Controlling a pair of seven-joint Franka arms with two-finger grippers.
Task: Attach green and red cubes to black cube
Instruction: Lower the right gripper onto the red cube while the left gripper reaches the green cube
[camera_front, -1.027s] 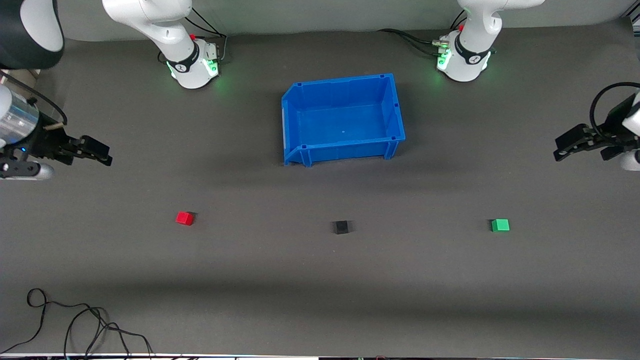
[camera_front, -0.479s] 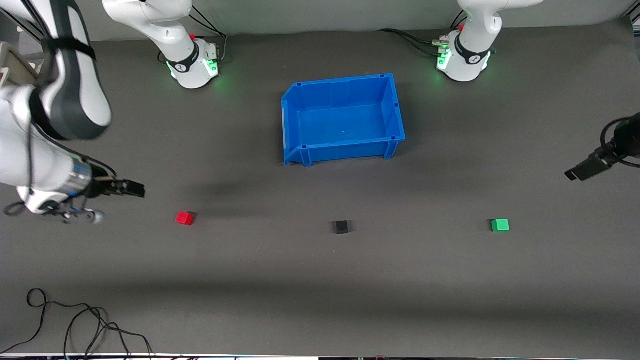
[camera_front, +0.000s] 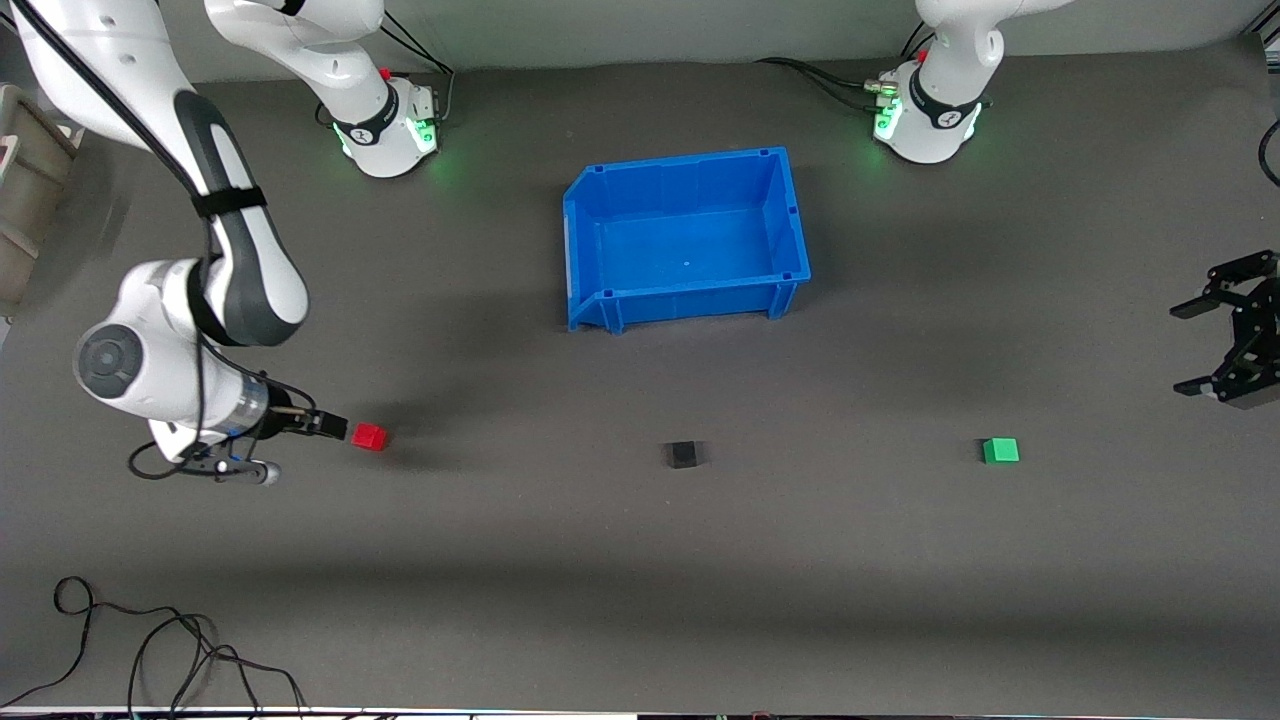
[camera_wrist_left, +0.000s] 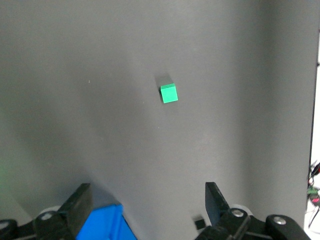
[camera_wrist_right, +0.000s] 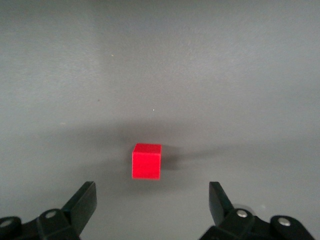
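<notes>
Reaching down toward the right arm's end of the table (camera_front: 640, 620), the right arm has swung in over the past second and brought the right gripper (camera_front: 335, 428) down to well above the red cube (camera_front: 369, 436), where a second ago it hung much higher. Its wrist view shows both fingers spread wide with the red cube (camera_wrist_right: 146, 161) centred between them and not yet touched. The blue bin (camera_front: 800, 215), the largest thing on the surface, serves as the landmark: it sits empty, midway between the two bases, and has not moved.

All three cubes lie in a row nearer to the front camera than the bin. The black cube (camera_front: 682, 455) rests almost straight out from the bin's front wall, the red cube well off toward the right arm's end, the green cube (camera_front: 1000, 450) well off toward the left arm's end. None has shifted.

The left gripper (camera_front: 1222, 340) has turned at the edge of the table, off toward the left arm's end from the bin, its fingers now open. Its wrist view takes in the green cube (camera_wrist_left: 169, 93) from a distance.

Both arms appear to be lining up to grasp, the right one far closer. Nothing is joined to the black cube yet.
</notes>
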